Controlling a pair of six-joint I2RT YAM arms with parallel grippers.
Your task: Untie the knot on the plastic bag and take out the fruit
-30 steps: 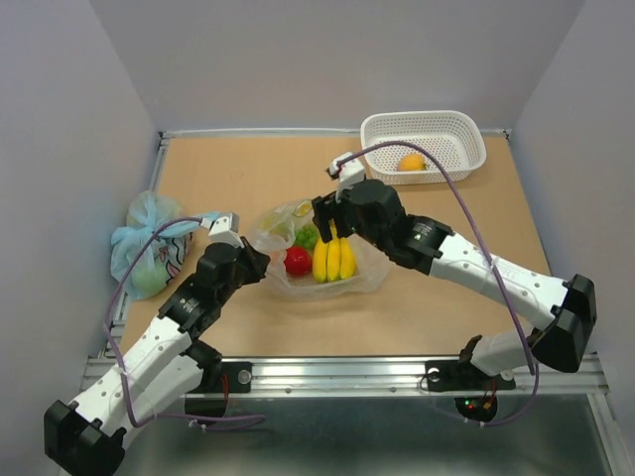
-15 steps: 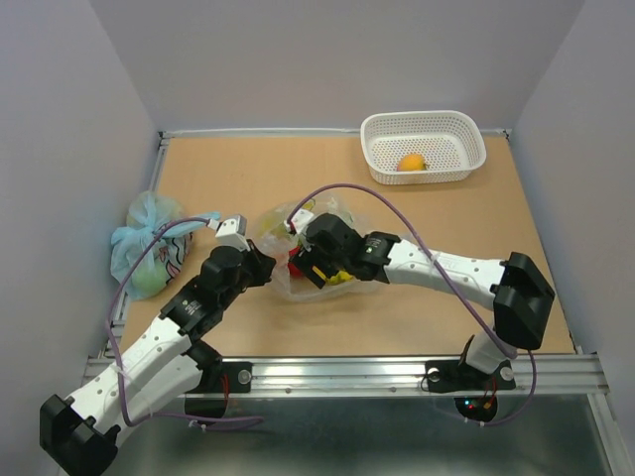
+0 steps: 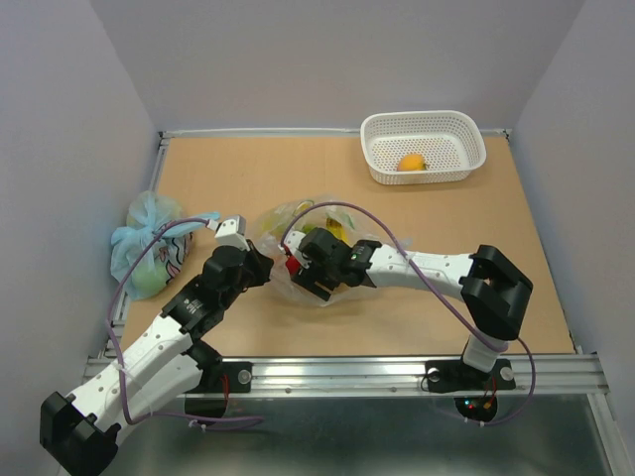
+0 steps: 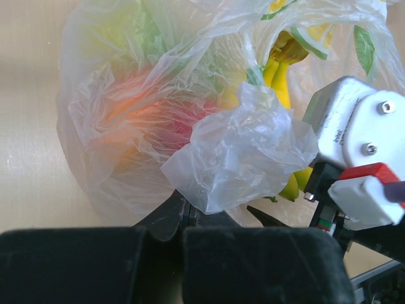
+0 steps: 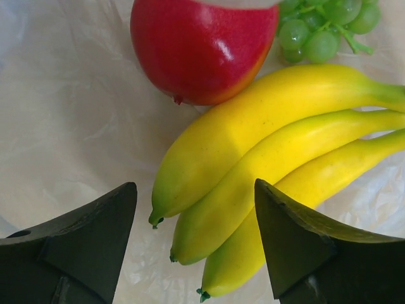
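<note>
The clear plastic bag lies at the table's middle with its mouth open; no tied knot shows. My left gripper is shut on a crumpled flap of the bag, its jaws together at the film. My right gripper is open inside the bag, with its fingers on either side of the tips of the yellow bananas. The red apple and green grapes lie just beyond. In the left wrist view, the bananas and the apple show through the film.
A white basket at the back right holds an orange. A knotted light-blue bag lies at the left edge. The right arm's forearm stretches across the table's near middle.
My right gripper has dropped from above the bananas and moved slightly toward the table's near edge, into the bag's mouth, open around the banana tips. My left gripper has kept its hold on the bag.
</note>
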